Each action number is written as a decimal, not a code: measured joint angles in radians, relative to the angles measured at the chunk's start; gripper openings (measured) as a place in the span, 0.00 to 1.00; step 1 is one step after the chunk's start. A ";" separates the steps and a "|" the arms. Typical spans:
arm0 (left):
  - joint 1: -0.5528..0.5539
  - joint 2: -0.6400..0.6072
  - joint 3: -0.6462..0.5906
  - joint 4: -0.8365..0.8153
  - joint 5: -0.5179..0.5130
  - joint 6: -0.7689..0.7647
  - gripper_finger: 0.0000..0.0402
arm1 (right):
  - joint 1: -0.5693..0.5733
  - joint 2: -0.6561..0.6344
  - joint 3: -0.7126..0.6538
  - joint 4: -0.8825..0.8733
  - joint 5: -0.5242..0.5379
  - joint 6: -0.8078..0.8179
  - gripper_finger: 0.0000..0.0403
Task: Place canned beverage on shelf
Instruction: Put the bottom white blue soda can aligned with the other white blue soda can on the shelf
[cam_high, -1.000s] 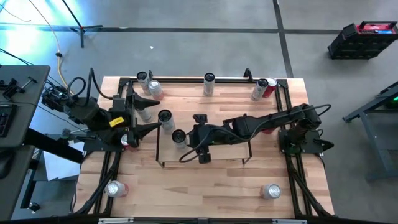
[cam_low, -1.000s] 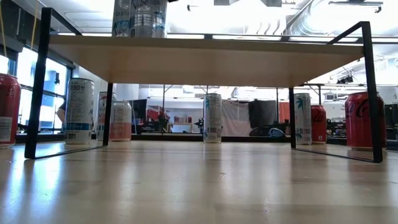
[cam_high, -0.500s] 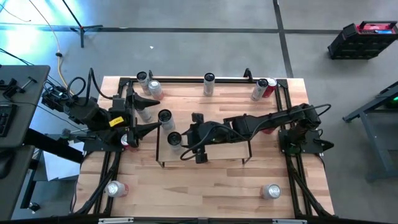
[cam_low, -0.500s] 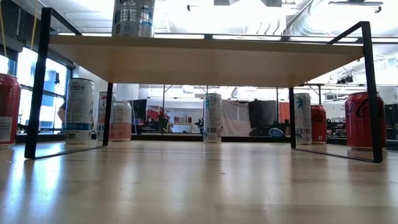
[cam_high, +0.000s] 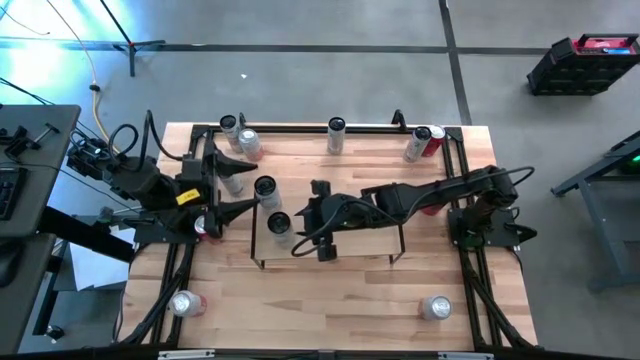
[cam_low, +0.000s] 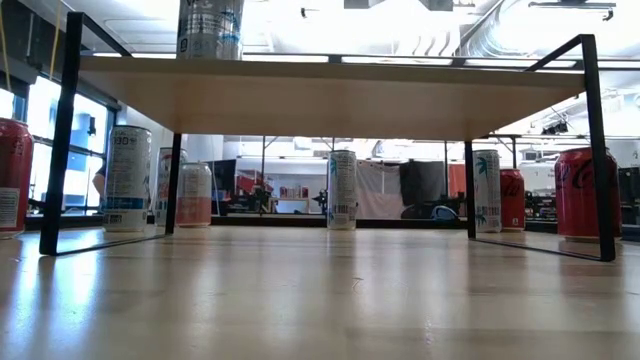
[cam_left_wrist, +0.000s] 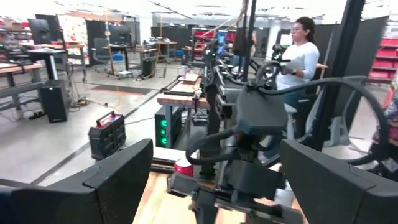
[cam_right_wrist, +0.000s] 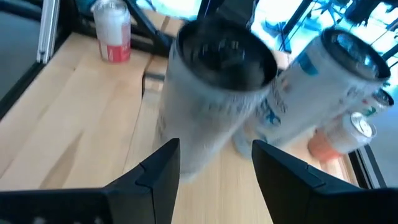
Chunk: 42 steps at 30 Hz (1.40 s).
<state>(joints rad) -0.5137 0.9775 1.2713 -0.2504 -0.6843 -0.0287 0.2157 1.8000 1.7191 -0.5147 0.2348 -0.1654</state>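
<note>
Right claw (cam_high: 292, 224) stands over the left end of the shelf (cam_high: 360, 245), its fingers closed on the can (cam_high: 279, 224) between them and still holding it. Compared with a second ago that can has shifted toward the shelf's left edge and now stands upright on the board, just beside 1 other can (cam_high: 265, 188) there. This placement isn't done yet. Left claw (cam_high: 232, 185) waits wide open at the bench's left side.
</note>
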 joint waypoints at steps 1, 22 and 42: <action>0.000 0.000 0.000 0.000 0.003 -0.004 0.85 | 0.000 -0.001 0.000 -0.023 0.000 0.003 0.46; 0.000 0.000 0.000 0.008 0.001 0.000 0.85 | -0.004 0.113 0.000 0.050 -0.048 0.009 0.46; 0.000 0.000 0.000 -0.021 0.001 -0.011 0.85 | -0.008 0.096 0.000 0.054 -0.041 0.097 0.46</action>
<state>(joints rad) -0.5137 0.9779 1.2709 -0.2718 -0.6834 -0.0399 0.2073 1.8961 1.7187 -0.4609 0.1936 -0.0685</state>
